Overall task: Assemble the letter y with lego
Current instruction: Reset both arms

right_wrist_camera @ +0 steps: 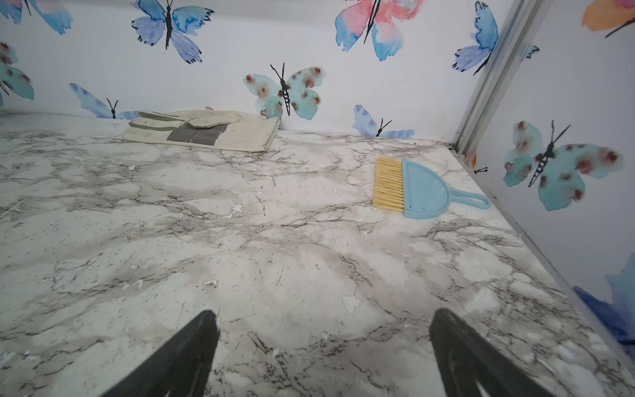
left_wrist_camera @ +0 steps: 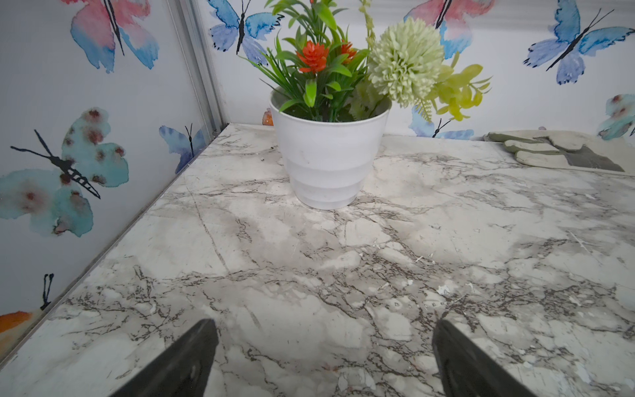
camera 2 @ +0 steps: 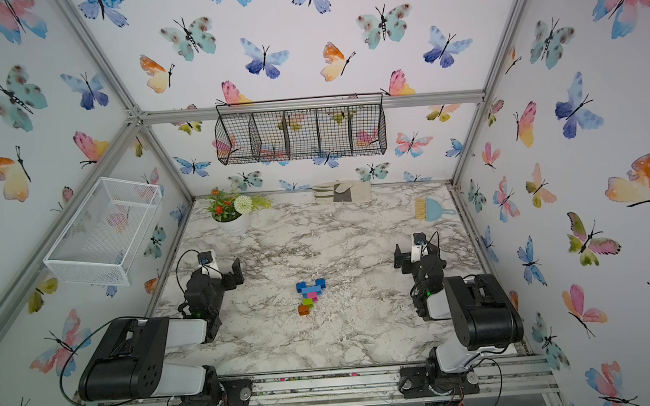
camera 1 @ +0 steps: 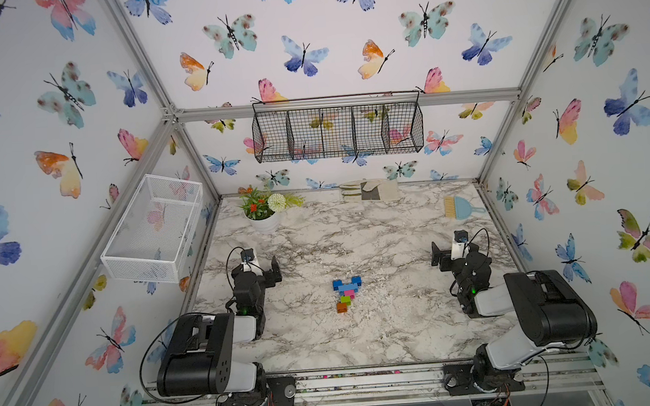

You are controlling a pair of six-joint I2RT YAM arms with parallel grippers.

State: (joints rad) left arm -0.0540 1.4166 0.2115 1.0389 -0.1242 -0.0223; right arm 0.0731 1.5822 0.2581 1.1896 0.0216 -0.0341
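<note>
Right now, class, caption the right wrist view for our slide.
Open right gripper over the marble table, facing a work glove and a blue hand brush.

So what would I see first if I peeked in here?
Probably the painted butterflies covering the walls. Next, the little lego letter y, blue, pink, green and orange, in the middle of the marble table. Then the flower pot in the table's far left corner.
</note>
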